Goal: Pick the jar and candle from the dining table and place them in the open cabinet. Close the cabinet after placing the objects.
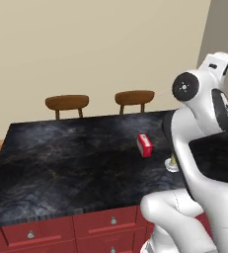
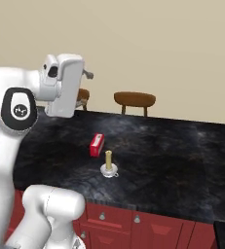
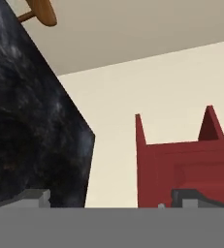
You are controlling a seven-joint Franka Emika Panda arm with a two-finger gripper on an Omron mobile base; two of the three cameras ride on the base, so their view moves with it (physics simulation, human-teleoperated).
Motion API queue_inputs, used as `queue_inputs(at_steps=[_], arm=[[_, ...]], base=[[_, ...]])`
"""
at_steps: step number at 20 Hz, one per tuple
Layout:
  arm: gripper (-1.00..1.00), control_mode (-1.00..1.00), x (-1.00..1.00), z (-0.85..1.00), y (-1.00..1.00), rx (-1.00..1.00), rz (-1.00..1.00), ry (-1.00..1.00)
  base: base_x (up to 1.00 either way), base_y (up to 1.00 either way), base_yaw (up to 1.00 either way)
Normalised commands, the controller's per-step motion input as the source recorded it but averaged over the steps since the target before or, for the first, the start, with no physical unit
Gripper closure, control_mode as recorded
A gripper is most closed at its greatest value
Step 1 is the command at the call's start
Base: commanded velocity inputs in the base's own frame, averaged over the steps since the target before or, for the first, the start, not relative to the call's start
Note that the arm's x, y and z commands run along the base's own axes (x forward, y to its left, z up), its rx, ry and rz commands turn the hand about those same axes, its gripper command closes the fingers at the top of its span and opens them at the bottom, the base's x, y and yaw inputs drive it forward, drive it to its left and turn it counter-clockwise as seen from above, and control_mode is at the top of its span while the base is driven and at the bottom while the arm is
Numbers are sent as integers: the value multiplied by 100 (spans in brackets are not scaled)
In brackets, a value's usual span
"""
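you're looking at the candle (image 2: 108, 160) standing upright in its white saucer holder on the black marbled desk (image 1: 61, 163), just beside the small red box (image 2: 97, 145) and near the front edge. your end effector (image 3: 108, 201) is hanging raised off to the side with its fingers spread wide and gripping nothing. two wooden chairs (image 1: 67, 102) are sitting behind the desk, and a red cabinet (image 3: 186, 164) is showing in the hand view.
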Motion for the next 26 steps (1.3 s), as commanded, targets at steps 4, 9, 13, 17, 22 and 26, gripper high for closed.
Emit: queue_inputs(at_steps=[4, 9, 13, 17, 22, 26], arm=[[-100, -100, 0, -25, -45, 10, 13, 19], [-100, -100, 0, -32, -52, 15, 13, 11], [-100, -100, 0, -32, -55, 23, 13, 3], [-100, -100, 0, -40, -39, 28, 14, 0], [-100, -100, 5, -36, -10, 31, 11, 2], [-100, -100, 22, -35, 0, 28, 10, 7]], base=[[0, 0, 0], [0, 0, 0], [0, 0, 0], [0, 0, 0], [0, 0, 0], [0, 0, 0]])
